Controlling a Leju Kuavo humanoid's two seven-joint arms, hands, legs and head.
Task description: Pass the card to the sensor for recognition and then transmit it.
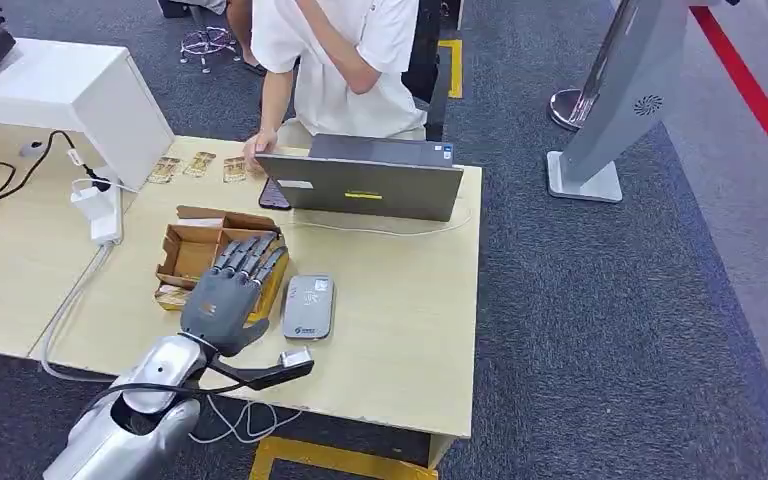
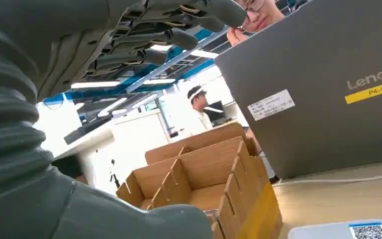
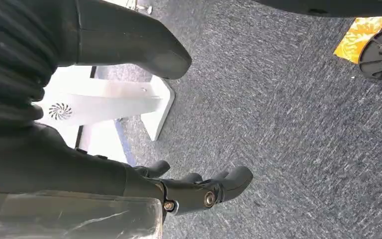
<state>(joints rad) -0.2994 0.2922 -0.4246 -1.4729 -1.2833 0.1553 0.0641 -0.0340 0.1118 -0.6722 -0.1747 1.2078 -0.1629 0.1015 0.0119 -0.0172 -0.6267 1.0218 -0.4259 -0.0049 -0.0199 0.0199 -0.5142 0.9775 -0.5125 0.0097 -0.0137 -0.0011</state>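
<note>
The left hand [image 1: 228, 295] hovers with fingers [image 1: 250, 252] stretched out and apart, grasping nothing, over the cardboard box [image 1: 192, 250] of slotted compartments, near the tabletop's [image 1: 410, 300] front edge. Just beside it, toward the right edge, lies the grey sensor [image 1: 308, 306]. Cards [image 1: 200, 165] lie in a row along the far edge, next to a person's hand [image 1: 257, 148] and a laptop [image 1: 360, 185]. The right hand [image 3: 129, 164] hangs over carpet, fingers [image 3: 214, 189] loosely apart, released.
</note>
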